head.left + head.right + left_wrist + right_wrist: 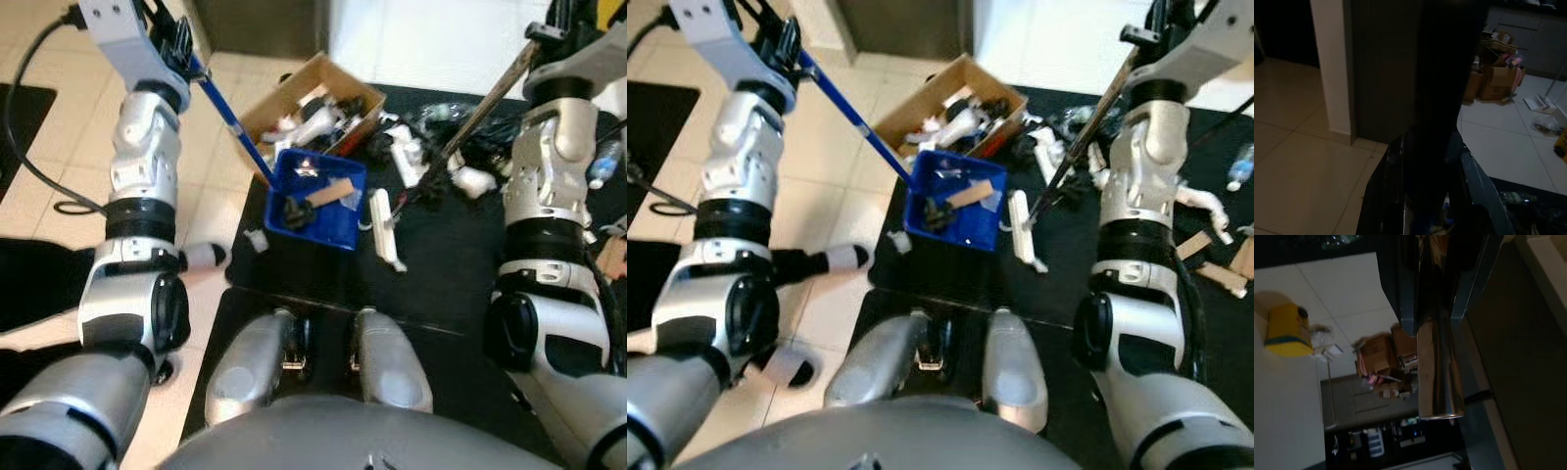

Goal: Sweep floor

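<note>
Fig. 1: L gripper [174, 44] clamps blue dustpan [318, 201] handle, pan resting on black mat [441, 284] to catch litter; R gripper [1144, 44] closed round broom pole [480, 103], head just beside pan w/ debris.

Head cams look steeply down past both arms; both share blue dustpan [315, 199], cardboard box [950, 103]. Wrist cams sit close along own fingers, facing dim room.
</note>
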### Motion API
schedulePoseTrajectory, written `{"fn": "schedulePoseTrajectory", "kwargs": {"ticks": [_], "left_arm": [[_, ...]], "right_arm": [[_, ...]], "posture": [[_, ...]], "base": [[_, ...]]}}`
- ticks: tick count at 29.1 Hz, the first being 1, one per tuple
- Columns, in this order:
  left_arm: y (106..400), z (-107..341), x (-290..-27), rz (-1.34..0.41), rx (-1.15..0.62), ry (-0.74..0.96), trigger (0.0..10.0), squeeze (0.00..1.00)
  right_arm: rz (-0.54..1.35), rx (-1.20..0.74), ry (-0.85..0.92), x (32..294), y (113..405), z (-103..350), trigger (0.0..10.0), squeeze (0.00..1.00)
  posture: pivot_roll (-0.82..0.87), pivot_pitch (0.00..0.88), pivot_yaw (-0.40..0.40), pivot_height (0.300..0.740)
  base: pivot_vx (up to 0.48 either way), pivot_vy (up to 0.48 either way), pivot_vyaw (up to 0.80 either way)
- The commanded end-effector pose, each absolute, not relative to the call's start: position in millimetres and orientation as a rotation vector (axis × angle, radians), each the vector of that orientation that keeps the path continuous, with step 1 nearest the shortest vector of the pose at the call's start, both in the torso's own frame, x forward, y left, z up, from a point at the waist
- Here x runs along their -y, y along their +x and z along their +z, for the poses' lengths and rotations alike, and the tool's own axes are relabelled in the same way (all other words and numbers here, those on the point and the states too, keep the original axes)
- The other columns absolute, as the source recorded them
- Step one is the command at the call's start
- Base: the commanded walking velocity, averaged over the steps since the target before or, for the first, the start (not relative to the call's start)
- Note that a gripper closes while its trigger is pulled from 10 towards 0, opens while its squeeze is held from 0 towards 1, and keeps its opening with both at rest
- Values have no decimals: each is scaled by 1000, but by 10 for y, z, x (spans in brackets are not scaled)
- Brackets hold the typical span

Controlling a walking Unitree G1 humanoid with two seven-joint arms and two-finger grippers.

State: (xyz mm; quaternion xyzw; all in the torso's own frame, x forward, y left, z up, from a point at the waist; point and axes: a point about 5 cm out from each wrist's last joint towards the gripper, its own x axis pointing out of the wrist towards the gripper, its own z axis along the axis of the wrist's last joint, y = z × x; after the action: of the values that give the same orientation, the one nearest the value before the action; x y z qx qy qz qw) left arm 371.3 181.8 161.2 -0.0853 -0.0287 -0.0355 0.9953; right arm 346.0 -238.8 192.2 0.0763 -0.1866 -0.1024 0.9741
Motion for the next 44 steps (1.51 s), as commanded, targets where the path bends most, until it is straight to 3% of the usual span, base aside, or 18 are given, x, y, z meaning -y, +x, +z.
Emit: {"fn": "schedulePoseTrajectory", "kwargs": {"ticks": [1, 23, 37, 44], "left_arm": [[3721, 1703, -1880, -64, 97, -167, 10000, 0], [3732, 1727, -1861, -67, 107, -154, 10000, 0], [3741, 1735, -1859, -63, 110, -155, 10000, 0], [3739, 1748, -1867, -57, 120, -151, 10000, 0]], "right_arm": [[-198, 406, 156, 2367, 3459, 1978, 10000, 0], [-202, 407, 160, 2371, 3444, 1966, 10000, 0], [-198, 404, 161, 2369, 3442, 1959, 10000, 0], [-193, 404, 163, 2364, 3448, 1958, 10000, 0]], "posture": [[30, 3, 57, 740], [28, 5, 61, 740], [25, 1, 62, 740], [26, 0, 61, 740]], "base": [[0, 0, 0], [0, 0, 0], [270, -385, 0], [73, 0, 0]]}}
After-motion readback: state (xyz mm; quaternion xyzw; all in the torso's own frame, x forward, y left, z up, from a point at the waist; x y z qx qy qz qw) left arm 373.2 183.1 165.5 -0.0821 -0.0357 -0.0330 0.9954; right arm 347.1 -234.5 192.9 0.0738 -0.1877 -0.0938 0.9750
